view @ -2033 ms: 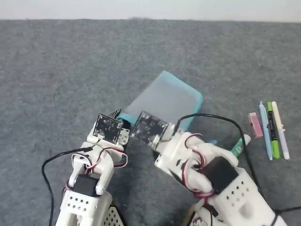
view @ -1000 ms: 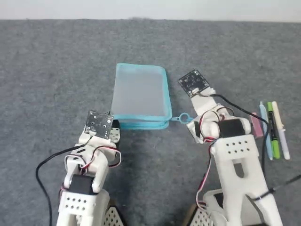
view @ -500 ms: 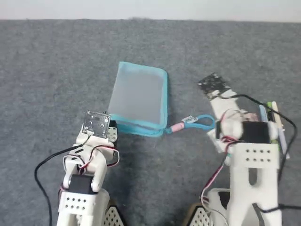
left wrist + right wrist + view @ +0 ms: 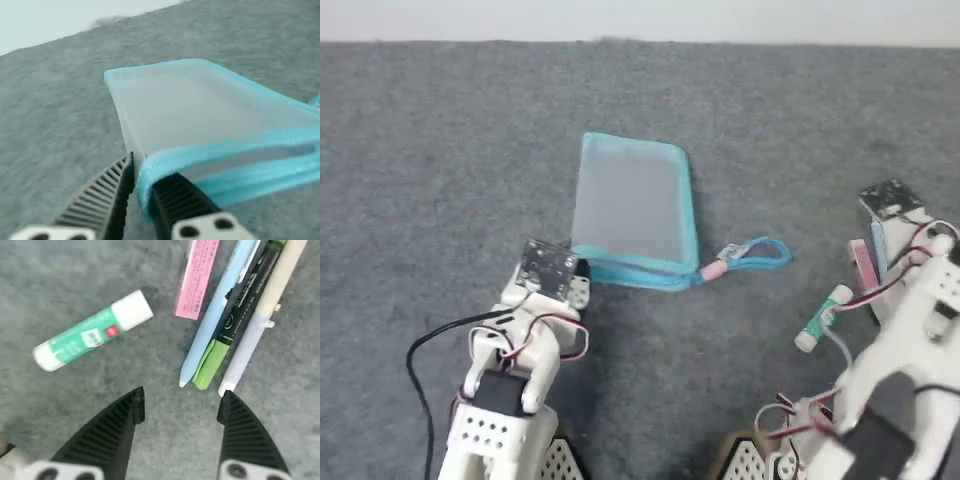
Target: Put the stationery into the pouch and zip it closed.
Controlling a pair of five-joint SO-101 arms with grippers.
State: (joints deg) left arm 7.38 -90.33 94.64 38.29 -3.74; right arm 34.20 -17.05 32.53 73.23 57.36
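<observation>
The pouch (image 4: 630, 200), translucent with teal trim, lies flat on the grey carpet (image 4: 440, 150) near the middle of the table, and all of the stationery sits outside it, well off to the right. The left gripper (image 4: 142, 192) is clamped narrow on the pouch's near corner, with the teal zip edge pinched between its ribbed black fingers (image 4: 107, 197). The left wrist view takes us right up to that bite: the fabric folds up between the pads, and the zip edge runs away as two teal bands with a slit between them. From the high view, a blue strap loop (image 4: 760, 253) on a pink tab trails out from the pouch's other near corner. Over at the right, the right gripper (image 4: 177, 420) hangs above the stationery with its jaws spread wide, holding nothing. Its wrist view lays out the row that the arm partly covers from above: a green-and-white glue stick (image 4: 92, 332) lying apart on its side, then a pink eraser (image 4: 197, 275), a light blue pen (image 4: 217, 320), a black-and-green highlighter (image 4: 235, 310) and a cream pen (image 4: 260, 315), the three pens packed side by side and touching.
</observation>
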